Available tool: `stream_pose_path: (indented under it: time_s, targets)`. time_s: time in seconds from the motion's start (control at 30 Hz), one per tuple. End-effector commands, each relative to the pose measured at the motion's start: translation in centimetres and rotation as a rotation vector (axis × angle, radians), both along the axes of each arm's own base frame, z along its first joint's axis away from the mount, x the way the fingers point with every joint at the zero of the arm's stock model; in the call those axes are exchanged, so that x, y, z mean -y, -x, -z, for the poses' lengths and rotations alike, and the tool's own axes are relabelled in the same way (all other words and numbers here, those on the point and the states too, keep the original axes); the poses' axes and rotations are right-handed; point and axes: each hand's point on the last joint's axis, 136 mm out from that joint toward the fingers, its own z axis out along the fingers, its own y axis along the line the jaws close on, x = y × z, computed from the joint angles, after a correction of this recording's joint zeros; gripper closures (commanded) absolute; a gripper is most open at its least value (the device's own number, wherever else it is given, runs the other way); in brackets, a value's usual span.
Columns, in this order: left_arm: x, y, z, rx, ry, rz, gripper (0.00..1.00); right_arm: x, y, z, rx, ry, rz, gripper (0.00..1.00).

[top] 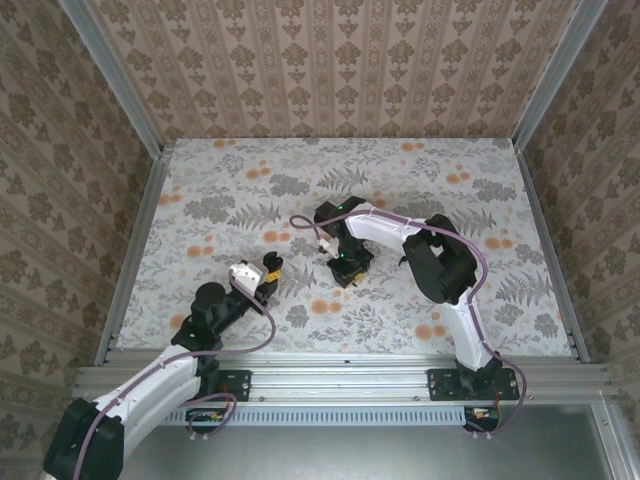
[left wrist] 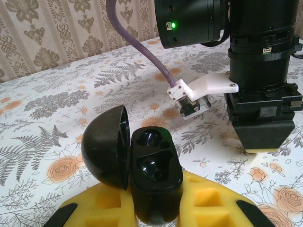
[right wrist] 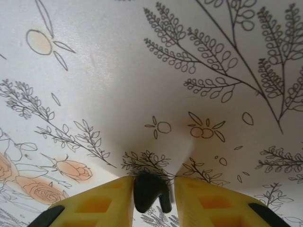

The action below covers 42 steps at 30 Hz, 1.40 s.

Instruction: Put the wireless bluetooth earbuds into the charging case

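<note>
The charging case [left wrist: 156, 175] here is black and glossy, standing upright with its round lid [left wrist: 106, 144] swung open to the left. My left gripper [left wrist: 156, 210] is shut on its lower body between yellow fingers [left wrist: 90, 210]. Two glossy wells face up; I cannot tell whether anything sits in them. From above, the case [top: 272, 263] is left of centre. My right gripper [right wrist: 152, 196] points straight down at the table, its jaws closed in on a small black earbud [right wrist: 147, 191] lying on the cloth. From above, the right gripper [top: 348, 275] is at the table's middle.
The flowered tablecloth [top: 420, 200] covers the whole table, inside patterned walls with aluminium posts. The right arm's wrist [left wrist: 262, 71] and its purple cable [left wrist: 142, 47] hang close behind the case in the left wrist view. A white camera bracket [left wrist: 203, 87] juts from that wrist.
</note>
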Motion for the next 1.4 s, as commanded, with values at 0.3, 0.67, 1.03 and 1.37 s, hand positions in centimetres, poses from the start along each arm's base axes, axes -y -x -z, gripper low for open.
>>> stream_pose_path:
  time_s: [0.3,0.67,1.03,1.37]
  targets:
    - [0.3,0.1,-0.3,0.003,-0.014,0.022,0.96,-0.4,-1.7,-0.6,0.165,-0.063,0.041,0.77]
    - [2.8,-0.9,-1.3,0.005,0.017,0.108,0.97,0.2,-4.1,-5.5,0.381,-0.396,0.289,0.79]
    - [8.6,-3.9,-3.2,0.042,0.049,0.27,0.98,1.4,-5.4,-12.4,0.576,-0.727,0.358,0.79]
    - [13.1,-5.6,-4.3,0.062,0.083,0.396,0.98,3.7,-5.2,-17.9,0.793,-0.892,0.337,0.79]
